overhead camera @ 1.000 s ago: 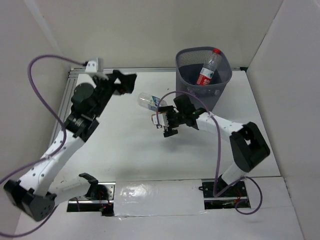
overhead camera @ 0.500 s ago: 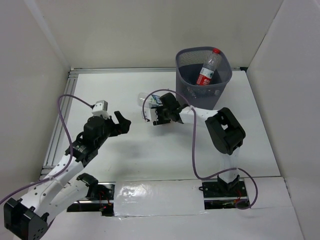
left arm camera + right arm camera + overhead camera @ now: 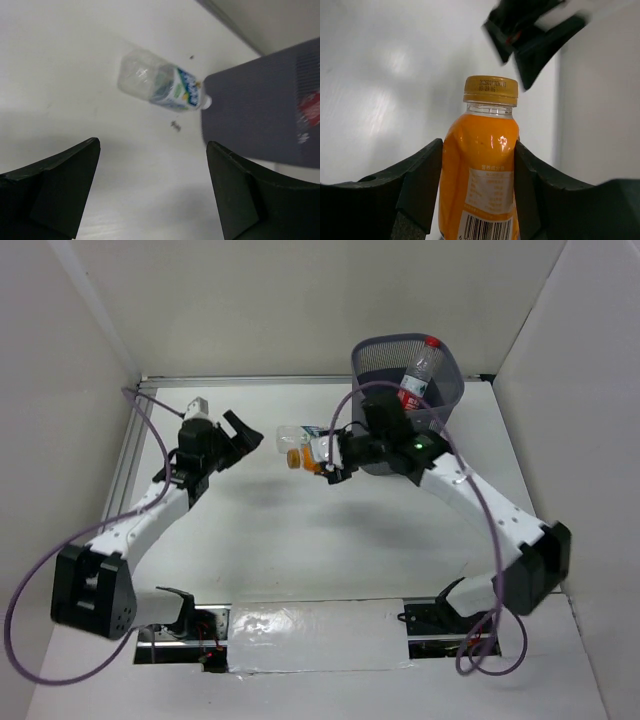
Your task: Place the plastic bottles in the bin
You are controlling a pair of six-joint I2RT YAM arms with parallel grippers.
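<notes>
From above, the left gripper hangs at ten o'clock, jaws wide, empty. At centre the right gripper, gaping a second ago, now clamps the stubby orange plastic bottle with gold cap, ready for carrying. The left wrist view shows best a clear blue-labelled plastic bottle lying near the dark mesh bin, at one o'clock, a red-labelled bottle inside.
</notes>
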